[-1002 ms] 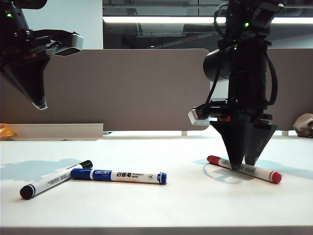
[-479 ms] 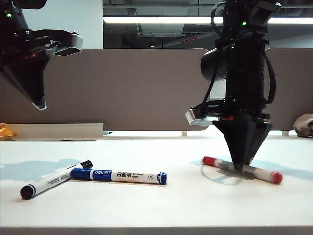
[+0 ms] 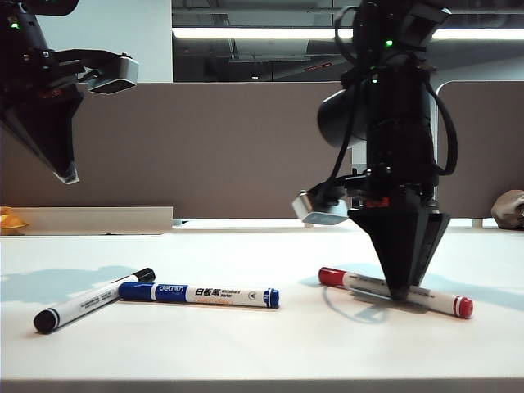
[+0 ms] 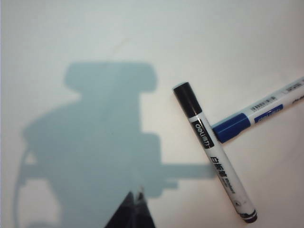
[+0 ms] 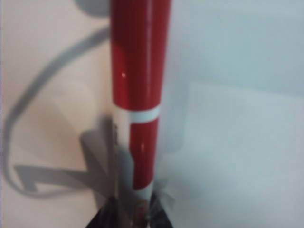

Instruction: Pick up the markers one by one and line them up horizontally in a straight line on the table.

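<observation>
**Right claw clamped on the red marker; left claw idle above the other two**

On the white worktop [image 3: 262,344] the right claw [image 3: 399,291] points straight down with its tips pinched around the barrel of the red marker [image 3: 370,286], about midway along it. That marker lies tilted, its red cap toward the middle of the worktop and its red end nearer the front on the right side. The right wrist view shows the claw [image 5: 135,213] close on the red marker [image 5: 140,71], with the barrel passing between the fingertips [image 5: 161,209].

The left claw [image 3: 67,173] hangs high above the left side of the worktop, clenched and empty, well apart from everything. Below it the black marker [image 3: 92,300] lies slanted, and the blue marker [image 3: 201,294] lies nearly level, its blue end touching the black one near the cap. The left wrist view shows the claw [image 4: 137,209], the black marker [image 4: 213,152] and the blue marker [image 4: 259,111].
</observation>
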Robot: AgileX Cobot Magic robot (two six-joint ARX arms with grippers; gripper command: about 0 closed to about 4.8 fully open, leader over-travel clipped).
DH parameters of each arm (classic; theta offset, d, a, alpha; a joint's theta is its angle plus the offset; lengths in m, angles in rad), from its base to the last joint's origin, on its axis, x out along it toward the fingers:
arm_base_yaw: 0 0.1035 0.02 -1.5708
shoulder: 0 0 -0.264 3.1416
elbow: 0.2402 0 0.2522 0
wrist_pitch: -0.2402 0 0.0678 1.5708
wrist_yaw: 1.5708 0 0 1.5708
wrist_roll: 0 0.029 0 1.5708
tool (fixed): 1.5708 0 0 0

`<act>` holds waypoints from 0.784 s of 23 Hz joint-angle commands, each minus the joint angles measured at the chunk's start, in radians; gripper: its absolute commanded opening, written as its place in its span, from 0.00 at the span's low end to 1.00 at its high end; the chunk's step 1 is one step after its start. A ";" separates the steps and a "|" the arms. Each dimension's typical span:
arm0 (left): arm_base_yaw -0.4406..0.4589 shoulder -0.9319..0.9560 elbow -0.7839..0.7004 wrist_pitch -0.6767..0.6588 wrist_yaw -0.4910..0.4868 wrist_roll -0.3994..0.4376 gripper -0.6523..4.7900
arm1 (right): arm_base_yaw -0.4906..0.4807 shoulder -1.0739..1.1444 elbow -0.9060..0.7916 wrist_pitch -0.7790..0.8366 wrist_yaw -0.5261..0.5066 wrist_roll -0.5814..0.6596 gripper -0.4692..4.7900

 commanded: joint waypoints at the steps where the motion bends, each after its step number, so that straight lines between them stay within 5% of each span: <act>1: 0.001 -0.003 0.003 0.000 0.007 0.000 0.11 | 0.039 -0.001 -0.002 -0.014 -0.005 -0.050 0.29; 18: 0.001 -0.004 0.003 0.002 0.008 -0.019 0.11 | 0.097 -0.001 -0.002 -0.027 0.066 -0.304 0.29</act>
